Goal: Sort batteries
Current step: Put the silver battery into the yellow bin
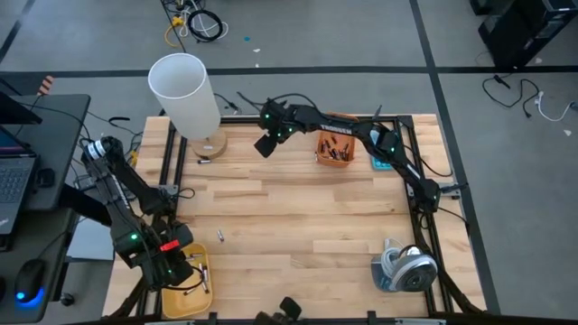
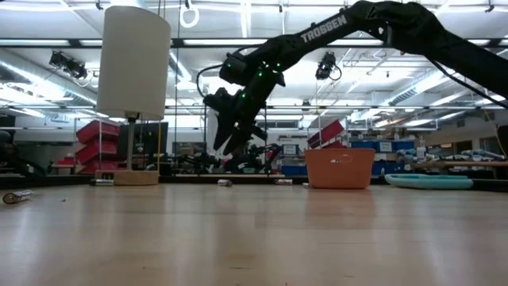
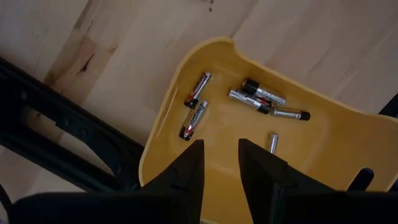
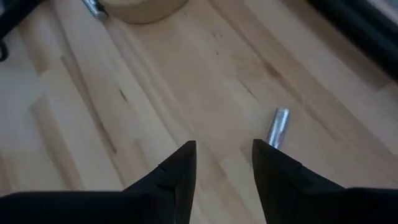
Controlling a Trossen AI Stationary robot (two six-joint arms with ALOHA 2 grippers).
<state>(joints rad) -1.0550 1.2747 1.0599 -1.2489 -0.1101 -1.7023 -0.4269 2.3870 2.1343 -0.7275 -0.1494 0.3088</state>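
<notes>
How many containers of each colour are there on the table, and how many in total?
yellow tray: 1
orange bin: 1
teal tray: 1
Total: 3

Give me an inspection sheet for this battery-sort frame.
Surface: light wood table.
Job's things: several batteries in the yellow tray; more in the orange bin; loose battery mid-table, another by the right hand.
Clutter: white lamp, grey appliance with a white cord.
Grippers: left hand open, empty, over the tray; right hand open, empty, above the table's far side.
Cables: on the floor.
Surroundings: laptop, lab shelving.
</notes>
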